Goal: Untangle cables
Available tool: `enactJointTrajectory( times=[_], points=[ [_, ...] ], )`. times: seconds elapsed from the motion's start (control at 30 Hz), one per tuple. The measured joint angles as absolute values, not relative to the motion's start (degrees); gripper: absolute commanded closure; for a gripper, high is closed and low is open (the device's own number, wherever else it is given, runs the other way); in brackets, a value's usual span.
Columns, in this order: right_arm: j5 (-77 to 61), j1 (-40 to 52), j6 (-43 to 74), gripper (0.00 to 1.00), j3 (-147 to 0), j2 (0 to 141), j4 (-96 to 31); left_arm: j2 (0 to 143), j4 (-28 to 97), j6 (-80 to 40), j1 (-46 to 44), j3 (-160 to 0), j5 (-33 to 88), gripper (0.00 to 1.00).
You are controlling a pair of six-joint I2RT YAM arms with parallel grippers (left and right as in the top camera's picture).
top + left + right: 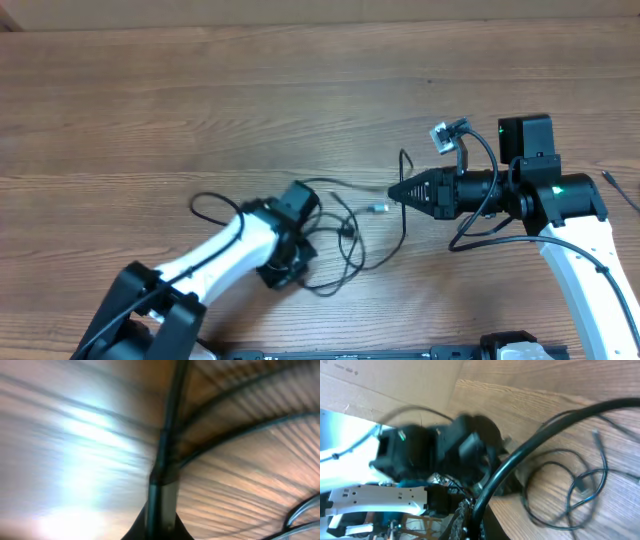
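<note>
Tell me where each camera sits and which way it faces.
Overhead: above the table, looking straight down on the left hand, right hand and cables.
Left wrist: low over the table, blurred, looking past its own closed hand along one pinched cable.
Right wrist: looks along its own hand's pinched cable toward the left hand and loose cables.
Shared: overhead and right wrist both show the left hand and cables.
</note>
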State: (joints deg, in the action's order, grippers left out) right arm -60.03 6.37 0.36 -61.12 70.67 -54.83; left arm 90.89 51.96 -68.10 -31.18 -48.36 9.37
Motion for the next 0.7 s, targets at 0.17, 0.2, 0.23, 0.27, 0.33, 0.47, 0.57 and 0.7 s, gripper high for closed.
enactJointTrajectory(
  times=[0.17,0.2,0.23,0.27,0.33,0.47,0.57,0.7],
  points=[
    [-53.1,6.4,0.6,0.96,-61.1,70.7,-59.0,90.8,73.5,-63.7,-21.7,-65.7,-1.5,0.96],
    [-50.5,6.4,1.0,0.96,-61.1,70.7,-59.7,90.6,76.5,-62.8,-20.1,-70.2,-3.9,0.96],
    [-47.1,6.4,2.2,0.96,-61.1,70.7,-60.3,90.3,78.7,-62.1,-18.9,-74.1,-5.9,0.96],
    [-43.9,6.4,3.8,0.96,-61.1,70.7,-60.8,90.0,80.7,-61.4,-18.0,-77.9,-7.7,0.96],
    [-34.6,6.4,9.8,0.96,-61.1,70.7,-62.8,89.1,83.3,-59.9,-16.6,-85.4,-11.1,0.96],
    [-14.9,6.4,24.6,0.96,-61.1,70.7,-68.9,86.9,84.4,-57.8,-15.2,-96.6,-15.7,0.96],
    [-3.5,6.4,33.8,0.96,-61.1,70.7,-71.8,85.3,84.4,-56.8,-14.0,-102.0,-18.4,0.96],
    [5.9,6.4,41.4,0.96,-61.1,70.7,-72.5,84.1,84.5,-56.5,-11.8,-104.8,-21.4,0.96]
  ],
)
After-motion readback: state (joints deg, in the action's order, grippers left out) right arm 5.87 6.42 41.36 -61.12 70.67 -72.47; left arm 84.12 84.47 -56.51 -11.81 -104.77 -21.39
